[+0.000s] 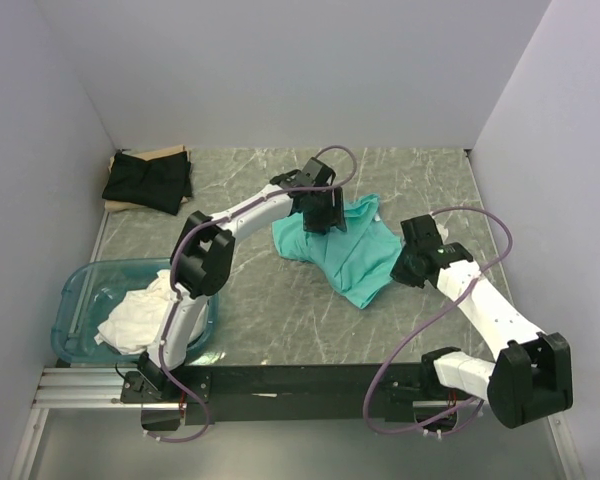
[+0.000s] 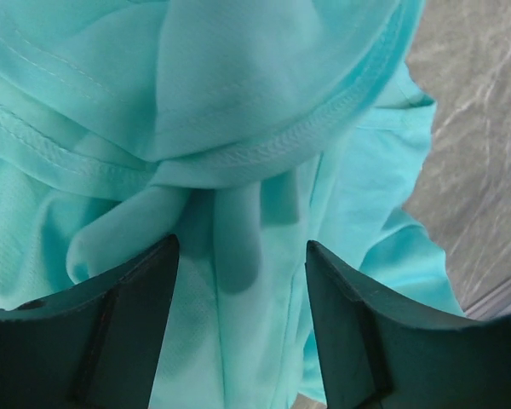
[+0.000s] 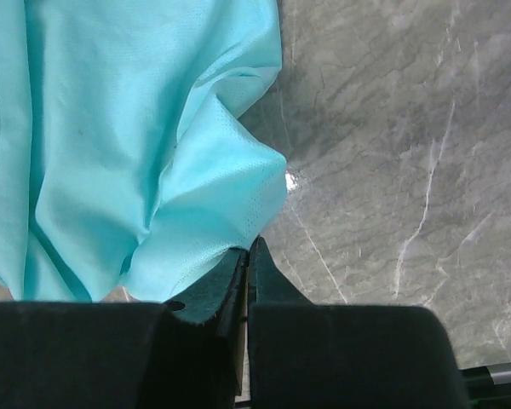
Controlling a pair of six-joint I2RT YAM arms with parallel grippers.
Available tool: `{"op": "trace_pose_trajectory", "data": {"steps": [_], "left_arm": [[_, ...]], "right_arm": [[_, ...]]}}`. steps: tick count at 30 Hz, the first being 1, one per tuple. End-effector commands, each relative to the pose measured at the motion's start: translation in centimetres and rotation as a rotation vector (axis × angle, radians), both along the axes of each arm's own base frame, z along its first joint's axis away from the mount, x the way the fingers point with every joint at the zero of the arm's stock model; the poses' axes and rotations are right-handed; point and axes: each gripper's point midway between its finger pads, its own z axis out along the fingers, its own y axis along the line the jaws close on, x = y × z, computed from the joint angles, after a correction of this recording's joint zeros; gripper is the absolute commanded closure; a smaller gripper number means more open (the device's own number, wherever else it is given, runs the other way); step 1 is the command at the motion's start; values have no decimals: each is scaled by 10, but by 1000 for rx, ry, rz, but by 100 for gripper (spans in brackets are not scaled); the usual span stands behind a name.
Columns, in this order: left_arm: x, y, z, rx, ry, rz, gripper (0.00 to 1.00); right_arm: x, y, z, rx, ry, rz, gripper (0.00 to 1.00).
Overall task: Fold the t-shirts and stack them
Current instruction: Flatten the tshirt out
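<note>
Under the parted left jaws bunches the mint-teal t-shirt (image 2: 238,128); right jaws pinch its edge.

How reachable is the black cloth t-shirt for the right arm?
Probably not: black cloth t-shirt lies beyond the left arm, and the right end effector is shut on the mint-teal cloth t-shirt.

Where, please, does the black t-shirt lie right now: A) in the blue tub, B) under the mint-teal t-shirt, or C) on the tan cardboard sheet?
C: the black t-shirt lies on the tan cardboard sheet in the far left corner, apart from the blue tub, which holds the white t-shirts.
</note>
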Motion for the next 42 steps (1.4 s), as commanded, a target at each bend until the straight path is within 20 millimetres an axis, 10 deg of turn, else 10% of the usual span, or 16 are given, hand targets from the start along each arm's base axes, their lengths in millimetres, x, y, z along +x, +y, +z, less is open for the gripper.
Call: {"op": "trace_pose_trajectory", "data": {"steps": [1, 4, 5, 7, 10, 17, 22, 27, 30, 42], "left_arm": [[10, -5, 6, -21, -32, 36, 34], [7, -13, 1, -44, -20, 14, 50], [6, -16, -1, -52, -12, 9, 77], [5, -19, 6, -79, -15, 2, 100], [9, -14, 27, -102, -54, 23, 100], [-10, 46, 154, -218, -287, 106, 100], [-82, 122, 126, -112, -229, 203, 100], [-171, 198, 35, 121, 45, 284, 70], [-188, 224, 42, 166, 45, 337, 36], [-125, 191, 97, 120, -146, 295, 27]], "right_arm": [[-2, -3, 7, 0, -22, 8, 100], [-2, -2, 8, 7, -26, 20, 100], [-2, -2, 9, 9, -29, 20, 100], [-1, -4, 10, 2, -35, 25, 100], [2, -6, 17, -1, -54, 26, 100], [17, -17, 52, -35, -131, 1, 100], [18, -19, 64, -35, -170, -14, 100], [15, -7, 42, 28, -138, 10, 100], [12, 0, 23, 56, -96, 24, 100], [14, 8, 3, 88, -59, 42, 100]]}}
